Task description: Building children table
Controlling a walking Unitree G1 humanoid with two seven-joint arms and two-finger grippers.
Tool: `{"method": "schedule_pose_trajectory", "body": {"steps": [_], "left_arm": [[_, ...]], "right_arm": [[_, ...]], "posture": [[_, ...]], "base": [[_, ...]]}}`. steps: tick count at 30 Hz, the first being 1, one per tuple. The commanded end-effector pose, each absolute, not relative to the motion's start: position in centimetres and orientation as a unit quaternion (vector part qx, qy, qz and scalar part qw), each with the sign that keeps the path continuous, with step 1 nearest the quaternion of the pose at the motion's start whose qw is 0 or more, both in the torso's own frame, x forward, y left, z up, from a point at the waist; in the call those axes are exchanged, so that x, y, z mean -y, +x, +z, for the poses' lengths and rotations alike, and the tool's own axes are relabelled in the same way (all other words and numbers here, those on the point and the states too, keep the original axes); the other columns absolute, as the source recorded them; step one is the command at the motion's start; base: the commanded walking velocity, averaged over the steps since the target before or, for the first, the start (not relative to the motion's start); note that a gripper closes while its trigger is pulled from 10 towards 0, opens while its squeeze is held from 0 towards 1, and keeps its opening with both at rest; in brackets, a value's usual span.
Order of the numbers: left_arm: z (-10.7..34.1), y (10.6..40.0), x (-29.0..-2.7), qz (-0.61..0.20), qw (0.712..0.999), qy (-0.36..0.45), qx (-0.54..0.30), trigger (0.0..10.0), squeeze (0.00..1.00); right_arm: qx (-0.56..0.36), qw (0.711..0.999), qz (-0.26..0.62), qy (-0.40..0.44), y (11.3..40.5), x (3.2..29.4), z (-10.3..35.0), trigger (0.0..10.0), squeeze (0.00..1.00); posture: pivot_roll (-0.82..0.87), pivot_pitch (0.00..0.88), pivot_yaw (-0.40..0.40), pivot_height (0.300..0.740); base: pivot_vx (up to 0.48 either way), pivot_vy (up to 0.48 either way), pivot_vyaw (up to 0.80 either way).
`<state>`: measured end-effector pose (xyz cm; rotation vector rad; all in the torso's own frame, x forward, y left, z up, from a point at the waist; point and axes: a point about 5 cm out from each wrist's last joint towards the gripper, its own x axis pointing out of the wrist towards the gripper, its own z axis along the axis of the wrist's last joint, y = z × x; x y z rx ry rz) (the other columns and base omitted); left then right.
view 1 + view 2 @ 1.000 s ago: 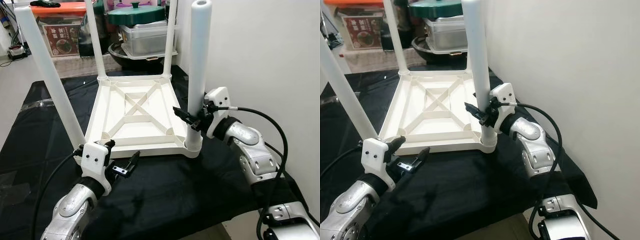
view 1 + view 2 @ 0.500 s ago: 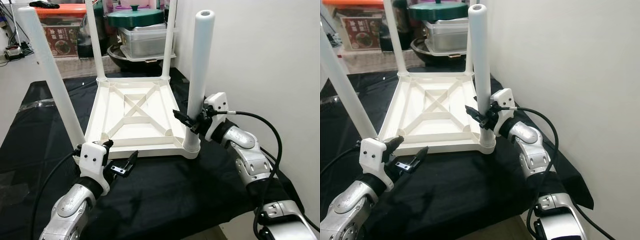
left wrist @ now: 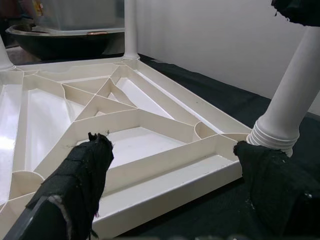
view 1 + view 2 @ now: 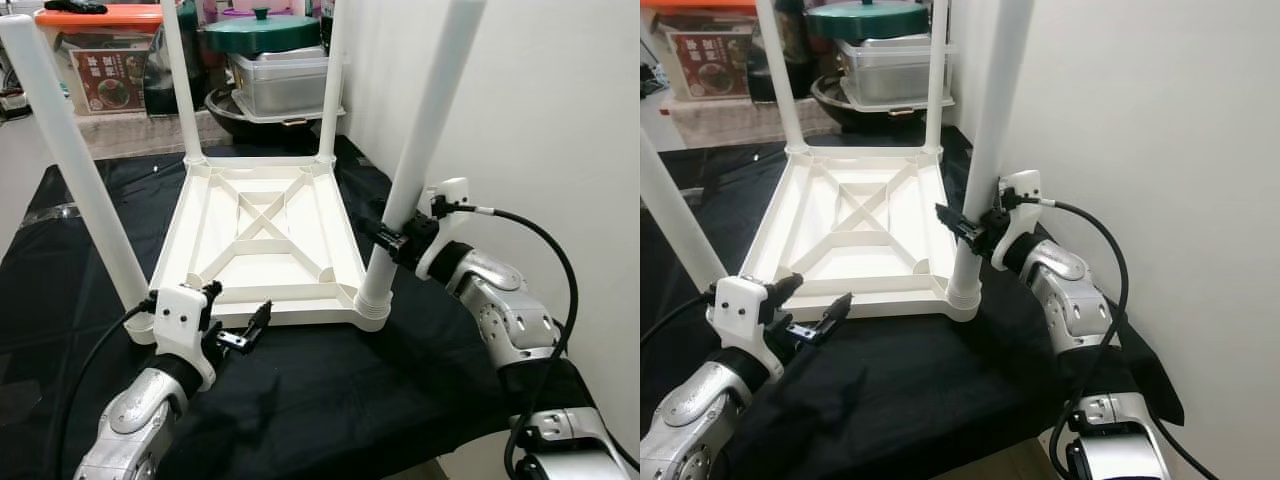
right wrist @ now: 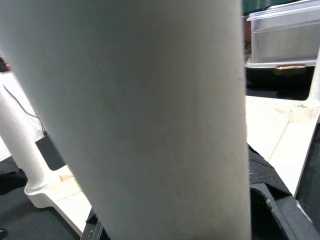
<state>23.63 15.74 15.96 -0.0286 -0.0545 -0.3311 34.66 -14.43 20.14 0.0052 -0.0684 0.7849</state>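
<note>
We've got our right gripper (image 4: 398,240) clamped on the near-right table leg (image 4: 420,160), left gripper (image 4: 238,325) open by the upturned tabletop (image 4: 262,240), lidded tub (image 4: 280,80) behind.

We see a white table top (image 4: 262,240) lying upside down on a black cloth (image 4: 330,390), its legs pointing up. Our right pincer (image 4: 392,238) clamps the near right leg (image 4: 415,170), which tilts. Our left pincer (image 4: 240,325) hangs open just before the top's near edge, beside the near left leg (image 4: 80,190).
</note>
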Motion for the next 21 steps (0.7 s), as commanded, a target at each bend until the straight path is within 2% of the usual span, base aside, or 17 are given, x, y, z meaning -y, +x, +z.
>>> {"method": "schedule_pose_trajectory", "body": {"steps": [1, 4, 6, 9, 11, 12, 14, 21], "left_arm": [[15.5, 23.7, -16.0, -0.161, 0.987, -0.014, 0.012, 10.0, 0.00], [15.5, 23.7, -16.0, -0.161, 0.987, -0.014, 0.012, 10.0, 0.00], [15.3, 23.5, -16.0, -0.160, 0.987, -0.015, 0.009, 10.0, 0.00], [15.3, 23.5, -16.0, -0.160, 0.987, -0.015, 0.009, 10.0, 0.00], [15.3, 23.5, -16.1, -0.161, 0.987, -0.019, 0.008, 10.0, 0.00], [15.3, 23.5, -16.1, -0.161, 0.987, -0.019, 0.008, 10.0, 0.00], [15.4, 23.6, -16.1, -0.162, 0.987, -0.022, 0.008, 10.0, 0.00], [15.3, 23.5, -16.1, -0.159, 0.987, -0.028, 0.007, 10.0, 0.00]], "right_arm": [[-0.056, 0.910, 0.410, 0.014, 34.0, 13.5, 15.8, 10.0, 0.00], [-0.056, 0.910, 0.410, 0.014, 34.0, 13.5, 15.8, 10.0, 0.00], [-0.055, 0.894, 0.444, -0.001, 33.7, 13.4, 15.7, 10.0, 0.00], [-0.055, 0.894, 0.444, -0.001, 33.7, 13.4, 15.7, 10.0, 0.00], [-0.046, 0.855, 0.516, 0.020, 33.1, 13.2, 16.8, 10.0, 0.00], [-0.046, 0.855, 0.516, 0.020, 33.1, 13.2, 16.8, 10.0, 0.00], [-0.045, 0.836, 0.546, 0.023, 32.8, 13.1, 17.1, 10.0, 0.00], [-0.037, 0.826, 0.561, 0.028, 33.1, 12.6, 17.1, 10.0, 0.00]], "posture": [[0.02, 0.000, -0.055, 0.740], [0.02, 0.000, -0.055, 0.740], [0.02, 0.000, -0.059, 0.740], [0.02, 0.000, -0.059, 0.740], [0.02, 0.000, -0.059, 0.740], [0.02, 0.000, -0.059, 0.740], [0.02, 0.000, -0.060, 0.740], [0.03, 0.000, -0.066, 0.740]], "base": [[0.000, 0.000, 0.00], [0.000, 0.000, 0.00], [0.000, 0.000, 0.00], [0.000, 0.000, 0.00], [0.000, 0.000, 0.00], [0.000, 0.000, 0.00], [0.000, 0.000, 0.00], [0.000, 0.000, 0.00]]}}
